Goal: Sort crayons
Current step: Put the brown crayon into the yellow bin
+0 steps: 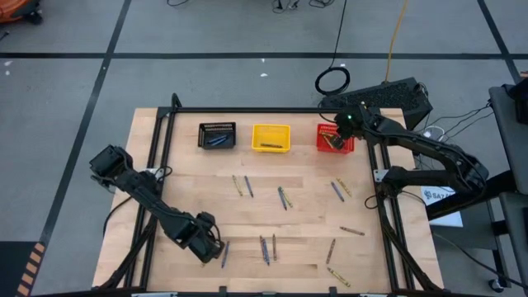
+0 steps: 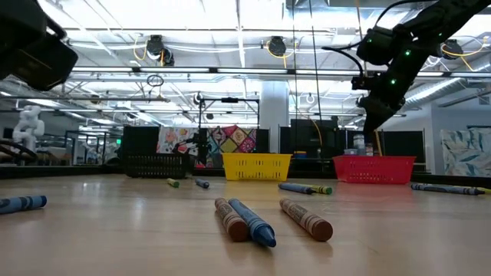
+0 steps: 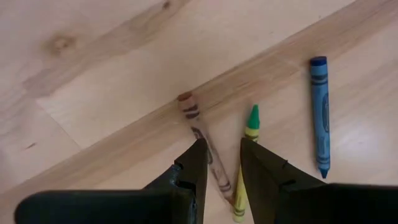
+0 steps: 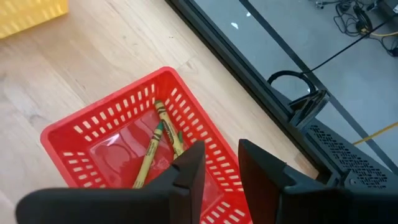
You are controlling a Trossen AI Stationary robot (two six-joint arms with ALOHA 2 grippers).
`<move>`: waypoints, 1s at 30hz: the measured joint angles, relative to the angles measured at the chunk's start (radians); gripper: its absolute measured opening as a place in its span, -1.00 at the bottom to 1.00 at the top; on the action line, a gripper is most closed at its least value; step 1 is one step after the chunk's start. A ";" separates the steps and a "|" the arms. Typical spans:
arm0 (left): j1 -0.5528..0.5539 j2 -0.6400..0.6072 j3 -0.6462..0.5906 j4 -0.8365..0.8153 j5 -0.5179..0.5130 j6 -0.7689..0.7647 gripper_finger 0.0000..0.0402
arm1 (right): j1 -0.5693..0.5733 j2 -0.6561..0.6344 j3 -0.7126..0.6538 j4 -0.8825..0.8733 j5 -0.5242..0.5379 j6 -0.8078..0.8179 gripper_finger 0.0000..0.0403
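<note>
Crayons lie loose on the wooden table (image 1: 190, 198). My left gripper (image 1: 210, 246) hangs open, pointing down, near the table's near left corner. Below its fingertips (image 3: 221, 155) lie a brown crayon (image 3: 198, 121) and a yellow-green crayon (image 3: 250, 124), with a blue crayon (image 3: 321, 115) beside them; the fingers touch none of these. My right gripper (image 1: 336, 137) stands open over the red bin (image 4: 106, 124) at the far right, clear of it, with nothing between its fingers (image 4: 221, 158). At least three crayons (image 4: 158, 134) lie on that bin's floor.
A black bin (image 1: 217, 135) with blue crayons and a yellow bin (image 1: 271, 138) stand left of the red one along the far edge. More crayons lie mid-table (image 1: 283, 198), toward the right (image 1: 338, 190) and near the front (image 1: 268, 247). A black frame rail (image 1: 157, 165) borders the table.
</note>
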 joint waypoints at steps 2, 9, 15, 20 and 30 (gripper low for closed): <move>0.000 0.014 0.000 0.000 0.000 0.000 -0.57 | 0.000 0.000 0.000 0.000 0.000 0.000 -0.58; 0.000 0.055 0.000 -0.008 0.000 0.000 -0.57 | 0.000 0.000 0.000 -0.012 0.000 -0.001 -0.58; 0.001 0.103 0.005 -0.009 0.035 0.000 -0.57 | 0.000 0.000 0.000 -0.012 0.000 -0.001 -0.58; 0.001 0.128 0.006 -0.015 0.036 0.008 -0.59 | 0.000 0.000 0.000 -0.013 0.000 -0.001 -0.58; 0.000 0.134 0.006 -0.026 0.021 0.007 -0.96 | 0.000 0.000 0.000 -0.012 -0.001 -0.001 -0.58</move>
